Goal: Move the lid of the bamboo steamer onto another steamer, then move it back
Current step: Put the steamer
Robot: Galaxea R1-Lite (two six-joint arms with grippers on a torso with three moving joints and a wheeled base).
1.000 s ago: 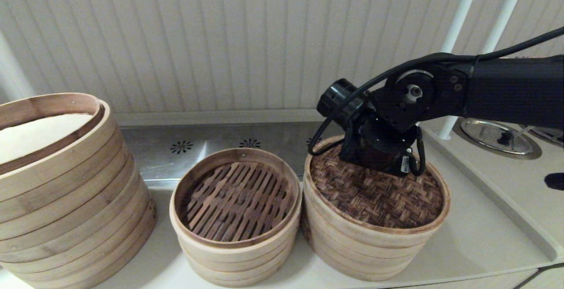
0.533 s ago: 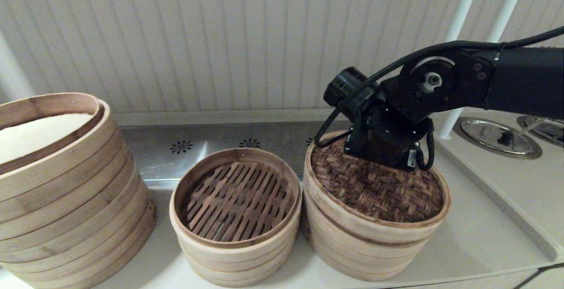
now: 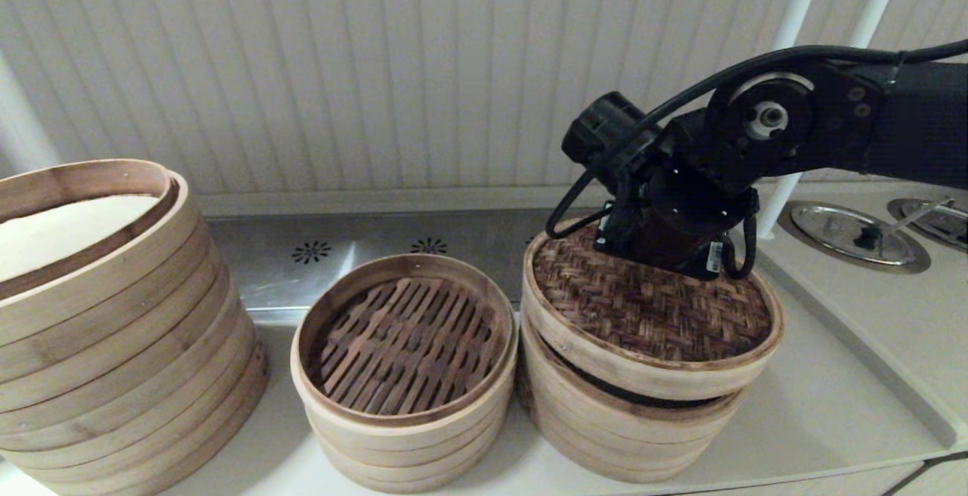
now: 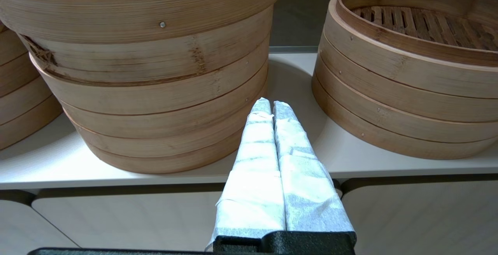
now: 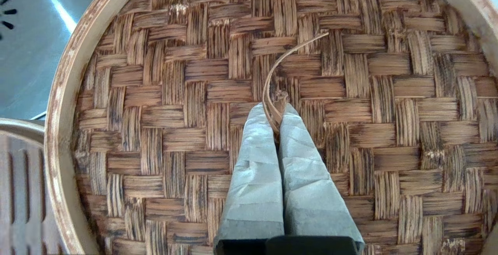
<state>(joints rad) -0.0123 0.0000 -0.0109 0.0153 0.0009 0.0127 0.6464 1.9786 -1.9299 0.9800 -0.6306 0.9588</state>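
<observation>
right gripper (image 5: 277, 111): fingers pinched on the loop handle (image 5: 272, 88), so the bamboo steamer lid (image 3: 654, 307) hangs below them, clear of its base steamer (image 3: 628, 435) | target: smallest steamer (image 3: 404, 375), beside, open | left gripper (image 4: 271, 105): fingers pressed together, idle at desk (image 4: 116, 165) edge

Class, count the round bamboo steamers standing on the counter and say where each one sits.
3. The tall white-lined steamer stands at the left, the small dark-slatted steamer in the middle, and the third steamer at the right, beneath the woven lid pinched by the right gripper.
</observation>
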